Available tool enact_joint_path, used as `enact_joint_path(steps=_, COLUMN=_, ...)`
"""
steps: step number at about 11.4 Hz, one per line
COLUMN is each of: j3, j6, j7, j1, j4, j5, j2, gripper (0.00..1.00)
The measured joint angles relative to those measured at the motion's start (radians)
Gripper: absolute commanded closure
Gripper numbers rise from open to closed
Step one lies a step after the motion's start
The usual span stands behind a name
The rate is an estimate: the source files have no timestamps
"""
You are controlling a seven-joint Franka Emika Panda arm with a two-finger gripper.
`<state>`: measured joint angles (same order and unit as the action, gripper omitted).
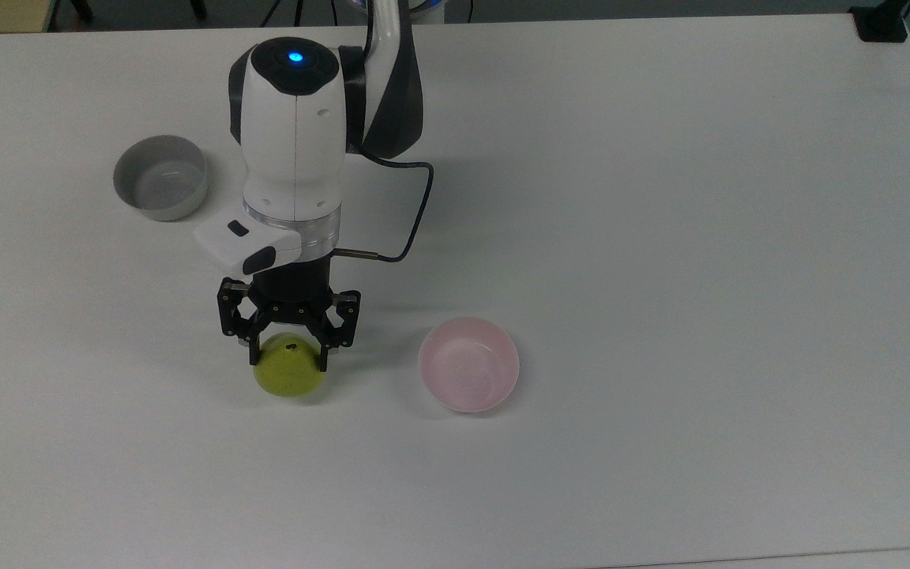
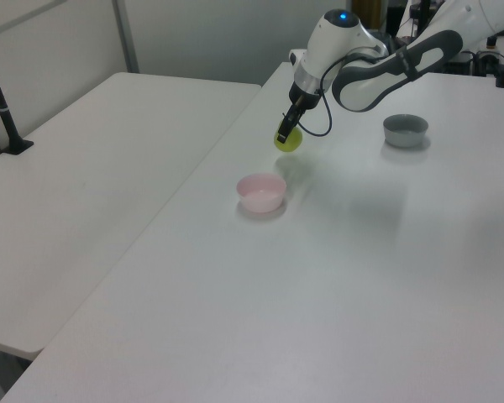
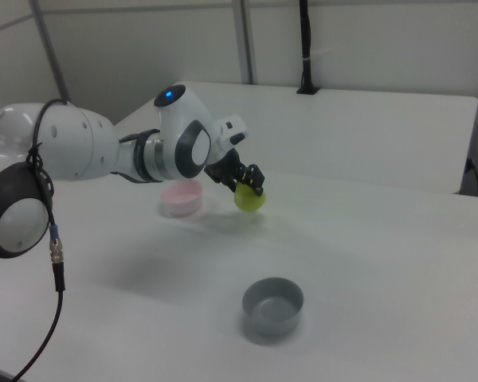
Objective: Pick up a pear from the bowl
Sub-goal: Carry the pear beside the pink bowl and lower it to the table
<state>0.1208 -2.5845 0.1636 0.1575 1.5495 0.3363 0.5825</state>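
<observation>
Gripper [image 1: 288, 359] pinches pear [image 1: 290, 376] (stem end up, axis approx. vertical), well apart from bowl [image 1: 468, 375].

Wide white table [image 1: 660, 237], matte and flat, butted edge to edge against a second white table [image 2: 92, 168] on the left view's left. Standing upright on the first: small pale pink bowl [image 1: 468, 375], smooth inside turned up, near the middle of the top view; grey-white straight-sided bowl [image 1: 160, 187], also upright, well apart from it toward the top view's upper left. Both bowls apart from the table edges. On the second table, black post [image 2: 4, 117] clamped near the far edge
</observation>
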Motion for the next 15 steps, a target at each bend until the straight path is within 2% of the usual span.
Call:
enact_joint_path(steps=2, j3=0.000, j6=-0.062, j7=0.000, j1=0.004, j4=0.000, j5=0.000, j2=0.024, gripper=0.58)
enact_joint_path(steps=4, j3=0.000, j6=-0.080, j7=0.000, j1=0.009, j4=0.000, j5=0.000, j2=0.040, gripper=0.56)
enact_joint_path(steps=5, j3=0.000, j6=-0.080, j7=0.000, j1=0.009, j4=0.000, j5=0.000, j2=0.043, gripper=0.45)
enact_joint_path(steps=6, j3=0.000, j6=-0.080, j7=0.000, j1=0.009, j4=0.000, j5=0.000, j2=0.043, gripper=0.41)
enact_joint_path(steps=7, j3=0.000, j6=-0.080, j7=0.000, j1=0.009, j4=0.000, j5=0.000, j2=0.043, gripper=0.32)
enact_joint_path(steps=9, j3=0.000, j6=-0.080, j7=0.000, j1=0.009, j4=0.000, j5=0.000, j2=0.047, gripper=0.21)
enact_joint_path(steps=10, j3=0.000, j6=-0.080, j7=0.000, j1=0.009, j4=0.000, j5=0.000, j2=0.049, gripper=0.21)
enact_joint_path(steps=12, j3=0.000, j6=-0.080, j7=0.000, j1=0.009, j4=0.000, j5=0.000, j2=0.050, gripper=0.11)
enact_joint_path(steps=15, j3=0.000, j6=-0.080, j7=0.000, j1=0.009, j4=-0.001, j5=0.000, j2=0.050, gripper=0.11)
